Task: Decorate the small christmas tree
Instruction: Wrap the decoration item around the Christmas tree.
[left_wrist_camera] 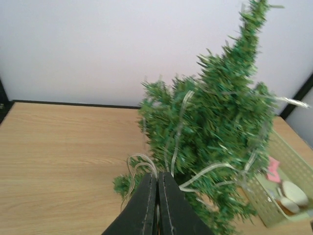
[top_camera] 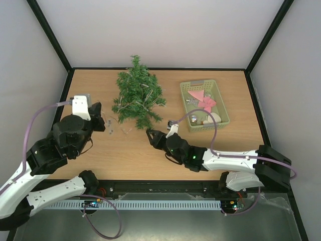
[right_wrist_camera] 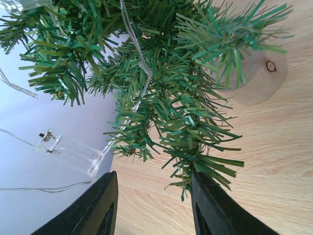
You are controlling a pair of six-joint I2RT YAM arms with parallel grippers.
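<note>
Wooden table (top_camera: 90, 85) underneath everything. Left arm (top_camera: 55, 145) extended in from the near-left corner, right arm (top_camera: 225, 160) stretched across from near-right toward table centre. Small christmas tree (top_camera: 136, 95) at back-centre of the table, standing on its base per the wrist views, dark green bristly branches. Pale green basket (top_camera: 183, 103) to the right of it, near but not touching, flat on the table, ornaments inside. Left gripper (top_camera: 104, 124) just left of the lowest branches; in the left wrist view fingers pressed flat together, no gap. Can't tell whether anything thin is pinched between them. Right gripper (top_camera: 150, 134) at the tree's near edge; in the right wrist view jaws apart at a moderate gap, clamping nothing, lowest branch tips hanging just beside one fingertip (right_wrist_camera: 215, 205). Round clear plastic base (right_wrist_camera: 259, 83) under the trunk, flat on the table. Clear plastic box (right_wrist_camera: 63, 147) beside the lower branches, thin wires running off it. Clear light strand (left_wrist_camera: 178, 132) draped through the branches, one loose loop just past the left fingertips. In the basket: pink ornament (top_camera: 205, 100), white round piece (top_camera: 213, 118), small silver ball (top_camera: 194, 119).
</note>
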